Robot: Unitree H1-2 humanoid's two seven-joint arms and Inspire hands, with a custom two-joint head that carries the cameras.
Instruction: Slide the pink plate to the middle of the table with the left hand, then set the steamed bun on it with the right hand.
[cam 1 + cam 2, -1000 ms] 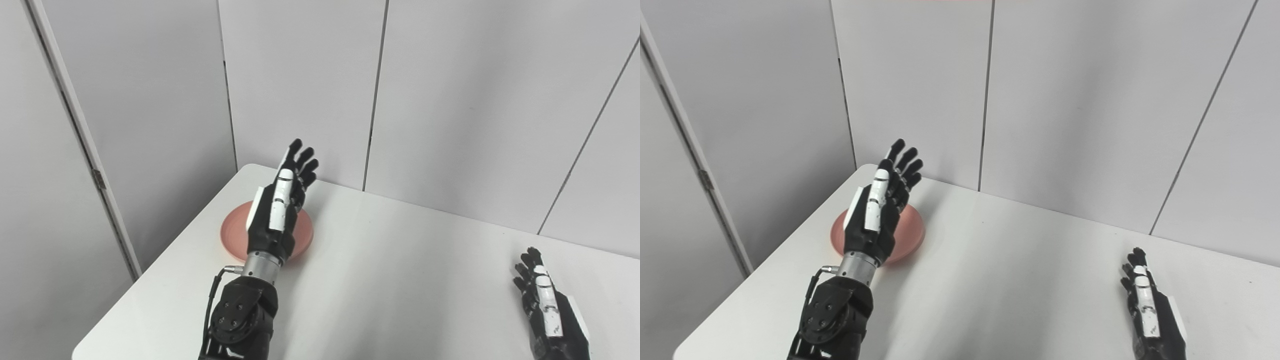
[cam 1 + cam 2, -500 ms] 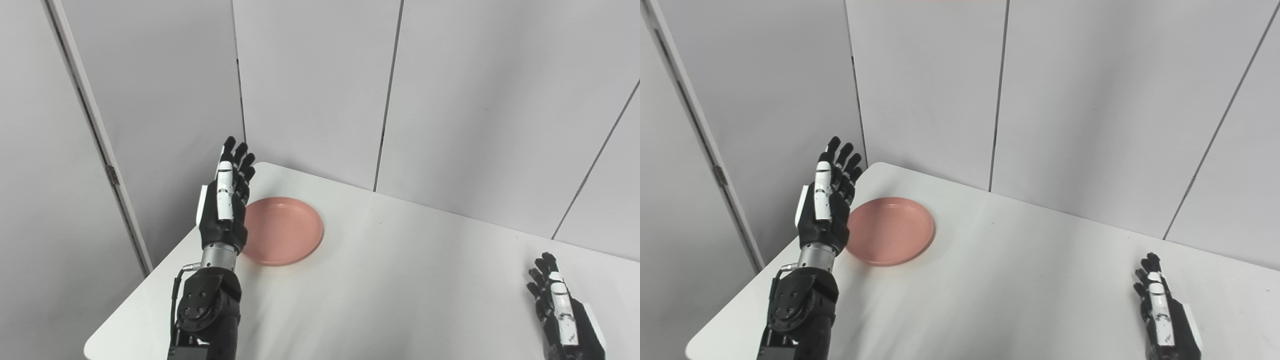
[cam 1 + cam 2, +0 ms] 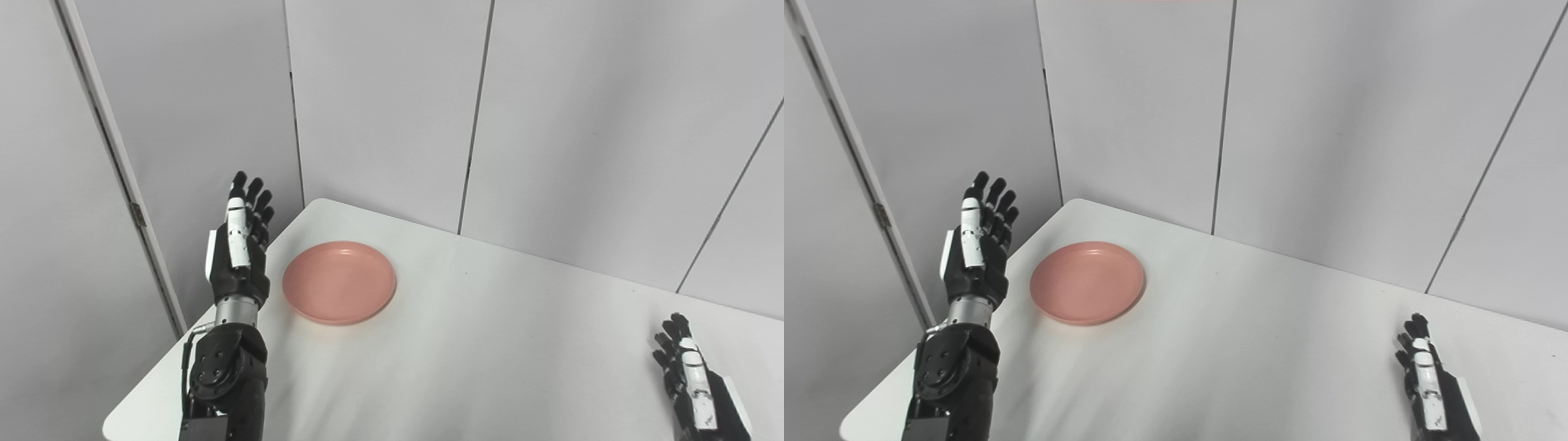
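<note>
A round pink plate [image 3: 339,282] lies empty on the white table [image 3: 478,355], near its far left corner. My left hand [image 3: 240,251] is raised upright with fingers spread, open, just left of the plate and apart from it, over the table's left edge. My right hand [image 3: 698,386] rests low at the table's near right, fingers extended, open and holding nothing. No steamed bun shows in either view.
Grey wall panels [image 3: 392,110] stand close behind the table's far edge. The table's left edge [image 3: 184,343] drops off beside my left forearm. A door frame with a hinge [image 3: 138,214] stands at the left.
My left hand has swung leftward from above the plate to beside its left rim, uncovering the plate. The camera shifted a little. The right hand has hardly moved.
</note>
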